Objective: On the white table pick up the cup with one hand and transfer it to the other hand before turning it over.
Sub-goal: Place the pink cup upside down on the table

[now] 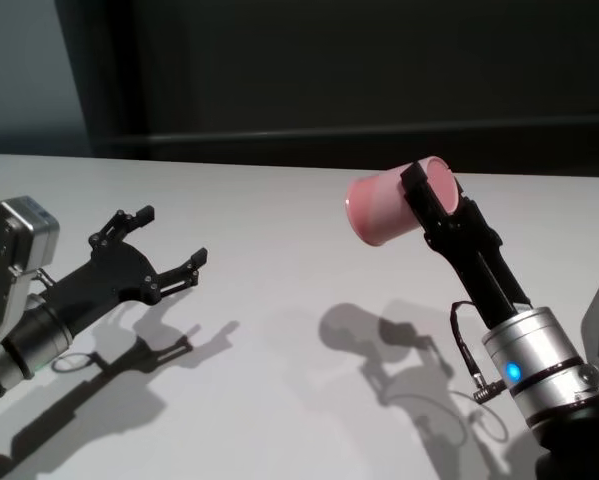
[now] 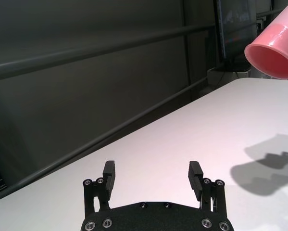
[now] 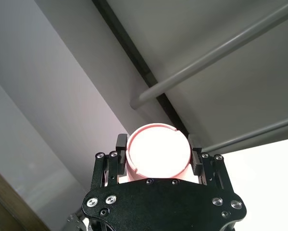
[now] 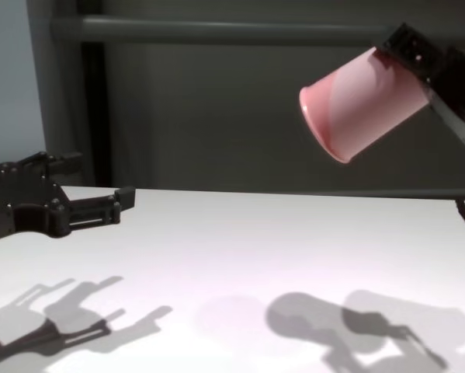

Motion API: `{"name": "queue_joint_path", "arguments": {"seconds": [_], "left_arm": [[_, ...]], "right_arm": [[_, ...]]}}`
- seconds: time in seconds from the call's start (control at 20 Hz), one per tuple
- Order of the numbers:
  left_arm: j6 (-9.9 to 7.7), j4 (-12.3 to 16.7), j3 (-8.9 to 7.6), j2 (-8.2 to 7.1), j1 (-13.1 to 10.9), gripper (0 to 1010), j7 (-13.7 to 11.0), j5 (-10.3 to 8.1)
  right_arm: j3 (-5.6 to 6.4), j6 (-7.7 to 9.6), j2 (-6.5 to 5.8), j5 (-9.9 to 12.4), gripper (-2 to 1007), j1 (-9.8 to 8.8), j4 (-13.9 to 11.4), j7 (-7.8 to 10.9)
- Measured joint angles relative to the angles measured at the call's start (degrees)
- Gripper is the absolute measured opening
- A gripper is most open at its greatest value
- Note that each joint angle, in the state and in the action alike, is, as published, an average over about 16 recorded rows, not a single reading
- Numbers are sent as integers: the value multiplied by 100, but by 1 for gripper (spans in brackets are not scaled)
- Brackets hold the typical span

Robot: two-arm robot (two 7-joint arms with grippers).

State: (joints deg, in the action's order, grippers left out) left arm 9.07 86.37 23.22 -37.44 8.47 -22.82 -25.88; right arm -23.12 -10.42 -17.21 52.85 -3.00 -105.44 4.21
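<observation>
right gripper (image 1: 431,205): clamped on the pink cup (image 1: 391,206), lifted off the white table (image 1: 279,300), mouth tipped toward left side for handover
left gripper (image 1: 169,248): fingers spread, empty, well apart from cup, ready to receive

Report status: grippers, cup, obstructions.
Right gripper shut on cup, held tilted above white table, mouth toward left arm. Left gripper open, empty, apart from cup. No obstruction visible.

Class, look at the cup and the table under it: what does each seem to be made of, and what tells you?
The cup, held above the table by the right tool: probably plastic, smooth pink with a soft sheen and a thin rolled rim.
The white table: matte and plain, perhaps laminate or painted board; it shows crisp shadows and no grain.
</observation>
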Motion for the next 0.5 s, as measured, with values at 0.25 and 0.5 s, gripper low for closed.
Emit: {"name": "queue_joint_path", "arguments": {"seconds": [0.25,0.5], "left_arm": [[0,1,0,-1,1,1001,0,-1],[0,1,0,-1,1,1001,0,-1]], "right_arm": [[-105,317,-145,-736,738,67,-87,-490],[-227,661,-227,-1297,738,173,-97,-804]]}}
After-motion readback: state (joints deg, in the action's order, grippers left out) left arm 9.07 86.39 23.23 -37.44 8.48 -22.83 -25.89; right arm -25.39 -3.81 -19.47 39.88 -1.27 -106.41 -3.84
